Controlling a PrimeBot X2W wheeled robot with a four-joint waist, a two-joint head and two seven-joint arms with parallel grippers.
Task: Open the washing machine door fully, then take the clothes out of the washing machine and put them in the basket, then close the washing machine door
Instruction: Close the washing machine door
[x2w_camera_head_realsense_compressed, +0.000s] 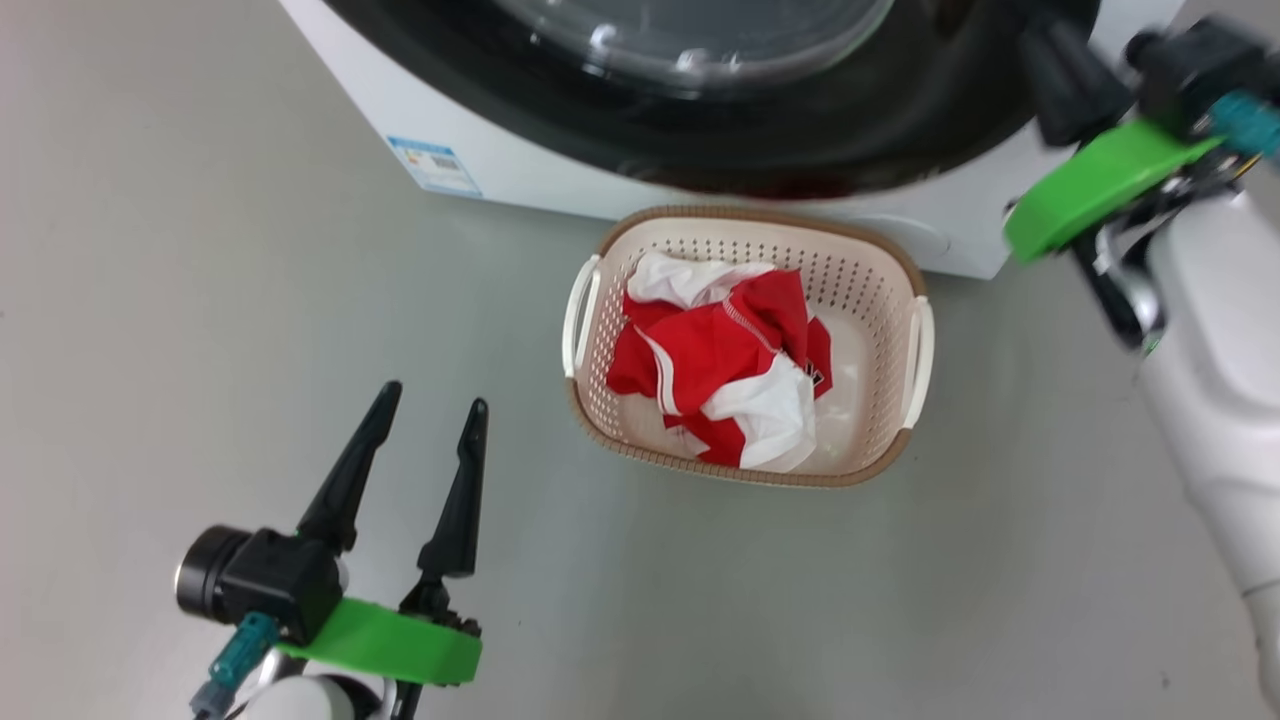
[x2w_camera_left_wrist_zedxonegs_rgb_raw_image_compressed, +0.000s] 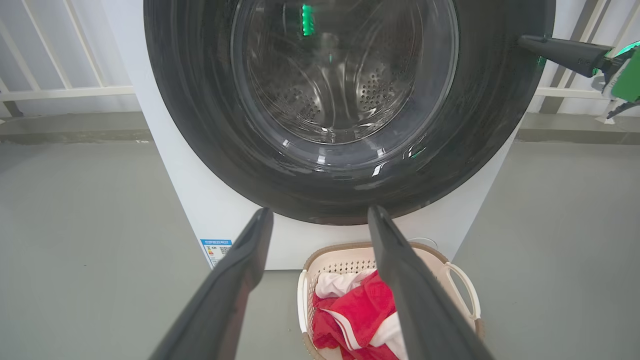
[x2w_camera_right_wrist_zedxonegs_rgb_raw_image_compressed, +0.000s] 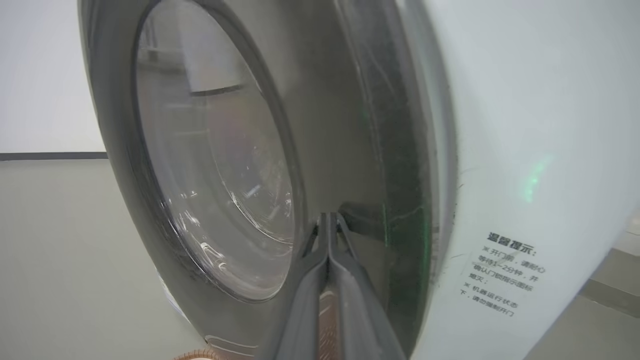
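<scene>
The washing machine (x2w_camera_head_realsense_compressed: 520, 170) stands at the top of the head view. The washing machine door (x2w_camera_head_realsense_compressed: 800, 150), with its black rim and clear glass, lies against the machine's front. In front of it sits the basket (x2w_camera_head_realsense_compressed: 760, 215), and the red and white clothes (x2w_camera_head_realsense_compressed: 730, 360) are crumpled inside. My left gripper (x2w_camera_head_realsense_compressed: 432, 395) hovers open and empty over the floor, left of the basket. My right gripper (x2w_camera_head_realsense_compressed: 1045, 50) is shut with nothing in it. Its fingertips (x2w_camera_right_wrist_zedxonegs_rgb_raw_image_compressed: 327, 220) press on the door's black rim (x2w_camera_right_wrist_zedxonegs_rgb_raw_image_compressed: 325, 125). Through the door glass (x2w_camera_left_wrist_zedxonegs_rgb_raw_image_compressed: 345, 75) the steel drum shows no clothes.
Grey floor (x2w_camera_head_realsense_compressed: 150, 300) spreads around the basket and machine. A blue sticker (x2w_camera_head_realsense_compressed: 433, 165) marks the machine's lower left front, and a printed label (x2w_camera_right_wrist_zedxonegs_rgb_raw_image_compressed: 505, 272) marks its right edge. A white railing (x2w_camera_left_wrist_zedxonegs_rgb_raw_image_compressed: 65, 92) runs behind the machine.
</scene>
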